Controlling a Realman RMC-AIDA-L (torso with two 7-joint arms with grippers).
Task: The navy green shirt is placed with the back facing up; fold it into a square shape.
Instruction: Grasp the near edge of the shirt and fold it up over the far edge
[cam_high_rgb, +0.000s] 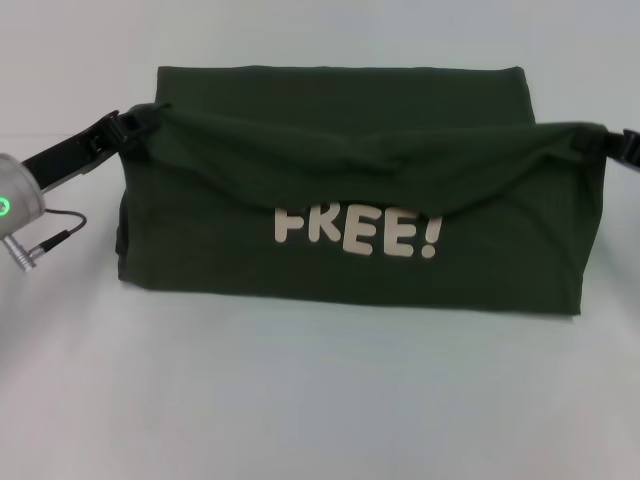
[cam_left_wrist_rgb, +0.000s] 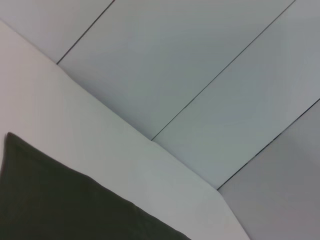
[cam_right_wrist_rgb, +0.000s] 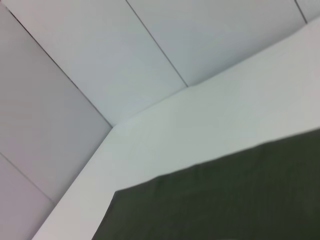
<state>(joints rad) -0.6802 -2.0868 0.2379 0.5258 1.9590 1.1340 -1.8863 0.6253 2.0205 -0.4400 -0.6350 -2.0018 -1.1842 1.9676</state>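
Note:
The navy green shirt (cam_high_rgb: 350, 190) lies on the white table (cam_high_rgb: 320, 400), its near part lifted so the cream "FREE!" lettering (cam_high_rgb: 357, 233) faces me. My left gripper (cam_high_rgb: 140, 118) is shut on the shirt's left corner. My right gripper (cam_high_rgb: 600, 138) is shut on its right corner. Both hold the edge raised above the table, and the cloth sags between them. A flat part of the shirt lies behind. The shirt's dark cloth also shows in the left wrist view (cam_left_wrist_rgb: 60, 205) and the right wrist view (cam_right_wrist_rgb: 225, 200).
The left arm's silver wrist with a green light (cam_high_rgb: 15, 205) and a cable (cam_high_rgb: 50, 235) is at the left edge. The table's far edge meets a panelled wall (cam_left_wrist_rgb: 200, 75) behind the shirt.

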